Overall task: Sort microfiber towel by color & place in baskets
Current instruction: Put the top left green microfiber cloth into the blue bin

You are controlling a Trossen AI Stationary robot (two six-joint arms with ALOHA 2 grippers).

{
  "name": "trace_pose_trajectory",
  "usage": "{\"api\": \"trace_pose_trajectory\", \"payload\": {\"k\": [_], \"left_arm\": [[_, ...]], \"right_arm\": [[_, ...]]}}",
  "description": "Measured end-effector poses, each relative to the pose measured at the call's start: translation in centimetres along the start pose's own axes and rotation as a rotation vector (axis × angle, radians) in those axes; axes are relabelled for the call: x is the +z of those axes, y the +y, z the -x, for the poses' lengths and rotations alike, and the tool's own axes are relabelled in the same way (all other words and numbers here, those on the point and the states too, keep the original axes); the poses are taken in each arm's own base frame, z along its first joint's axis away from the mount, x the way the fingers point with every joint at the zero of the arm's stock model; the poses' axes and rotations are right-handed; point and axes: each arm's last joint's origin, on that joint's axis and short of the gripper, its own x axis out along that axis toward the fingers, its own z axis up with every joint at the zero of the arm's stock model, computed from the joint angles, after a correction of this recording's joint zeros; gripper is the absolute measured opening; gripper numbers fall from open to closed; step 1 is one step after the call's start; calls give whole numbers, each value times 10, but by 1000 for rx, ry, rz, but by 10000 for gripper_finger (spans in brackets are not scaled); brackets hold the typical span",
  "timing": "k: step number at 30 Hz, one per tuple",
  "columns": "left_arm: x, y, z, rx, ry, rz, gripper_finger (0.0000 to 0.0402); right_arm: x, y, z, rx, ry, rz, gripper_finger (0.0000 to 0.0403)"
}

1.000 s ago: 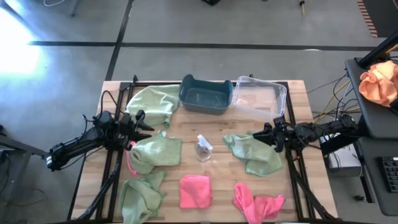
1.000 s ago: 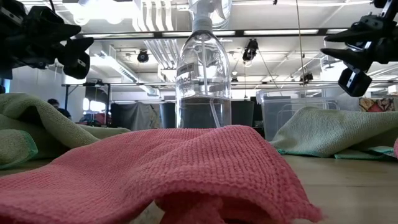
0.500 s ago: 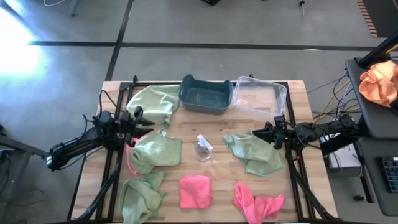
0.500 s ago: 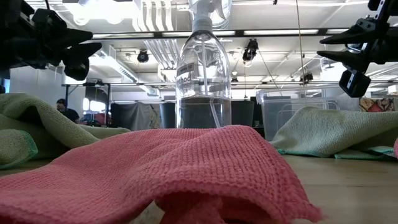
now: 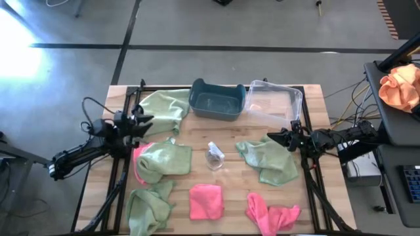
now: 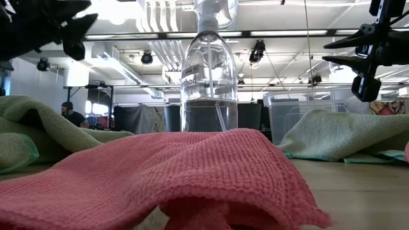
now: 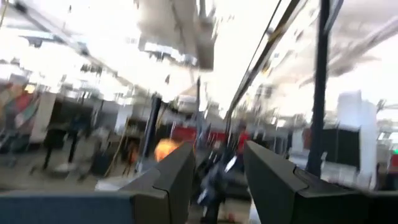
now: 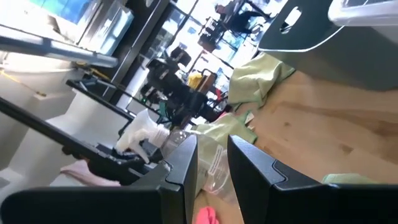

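Observation:
Several microfiber towels lie flat on the wooden table: green ones at the far left, left of centre, near left and right; pink ones near the front and front right. The dark teal basket and the clear basket stand side by side at the far edge. My left gripper hovers open at the table's left, tipped upward, above the towels. At the right, my right gripper hovers open and level, over the edge of the right green towel.
A clear spray bottle stands upright at the table's middle, between both grippers. Black frame rails run along the table's left and right sides. An orange cloth bundle lies on a stand off the table's right.
My left gripper has risen and tipped its fingers upward, drawing a little toward the far left; it stays open. My right gripper has rolled slightly in place. No towel has moved.

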Motion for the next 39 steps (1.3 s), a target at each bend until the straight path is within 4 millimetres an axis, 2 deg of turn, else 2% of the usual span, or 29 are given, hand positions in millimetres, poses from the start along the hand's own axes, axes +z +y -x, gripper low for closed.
{"api": "trace_pose_trajectory", "payload": {"k": [10,13,16,24,27,33,35,39], "left_arm": [[11,-4,1,-37,-113,51,127],[16,-4,1,4,-173,44,127],[20,-4,2,21,-236,108,127],[22,-5,2,-11,-255,269,127],[30,-7,-1,-34,-254,288,127],[70,-19,-17,-169,-239,185,127],[83,-23,-27,-223,-201,157,127],[94,-21,-54,-279,-63,167,127]], "right_arm": [[5,4,0,19,-80,-5,82],[7,6,0,36,-101,8,82],[9,9,1,62,-124,33,82],[22,26,6,235,-234,75,82],[27,32,9,310,-280,85,82],[44,57,14,391,-261,166,82],[51,70,13,376,-226,215,82],[64,97,5,291,-99,300,82]]}}
